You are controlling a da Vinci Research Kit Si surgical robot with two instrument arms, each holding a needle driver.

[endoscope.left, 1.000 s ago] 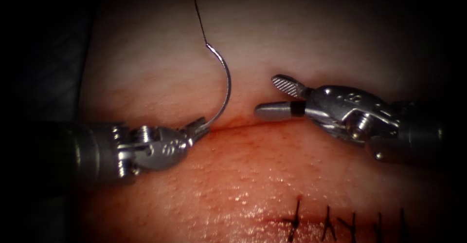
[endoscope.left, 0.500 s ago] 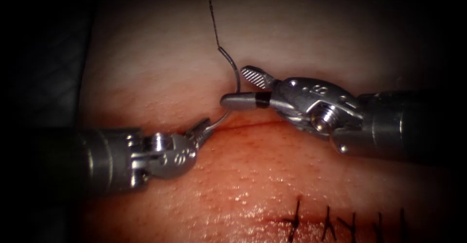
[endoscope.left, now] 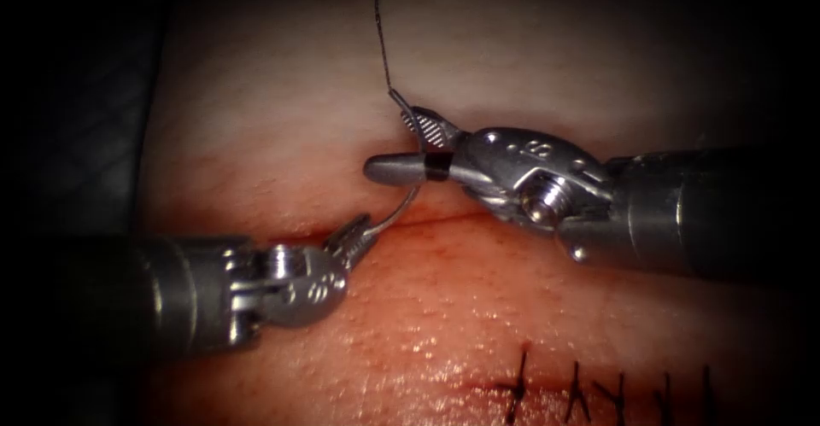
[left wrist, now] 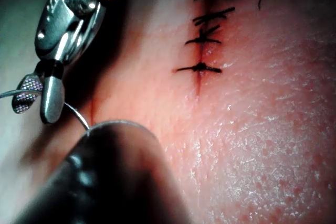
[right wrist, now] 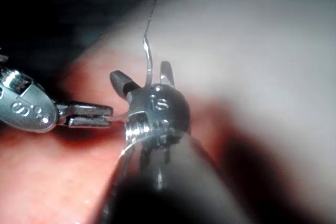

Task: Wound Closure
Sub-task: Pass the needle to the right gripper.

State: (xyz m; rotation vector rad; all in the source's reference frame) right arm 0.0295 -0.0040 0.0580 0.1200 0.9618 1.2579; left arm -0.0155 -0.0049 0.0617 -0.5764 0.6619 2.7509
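My left tool (endoscope.left: 362, 226) is shut on the curved needle (endoscope.left: 408, 202) near its pointed end, just above the cut (endoscope.left: 453, 215). The needle arcs upward, free of the tissue (endoscope.left: 282, 119), to its swaged end where the black thread (endoscope.left: 382, 33) runs up out of view. My right tool (endoscope.left: 389, 142) comes in from the right, its jaws open and straddling the needle's upper half, one jaw on either side of the wire. In the right wrist view the needle (right wrist: 148, 61) stands between the right tool's (right wrist: 144, 77) parted jaws, with the left tool (right wrist: 84, 115) beside it.
Several black stitches (endoscope.left: 581, 388) close a separate cut at the lower right, also seen as stitches (left wrist: 202, 40) in the left wrist view. Red fluid (endoscope.left: 444, 289) stains the tissue below the cut. The right tool (left wrist: 37, 98) and needle (left wrist: 76, 116) appear in the left wrist view.
The right tool moved left to the needle, and its open jaws now straddle the needle's upper part. The left tool shifted slightly right, still holding the needle, which tilted rightward.
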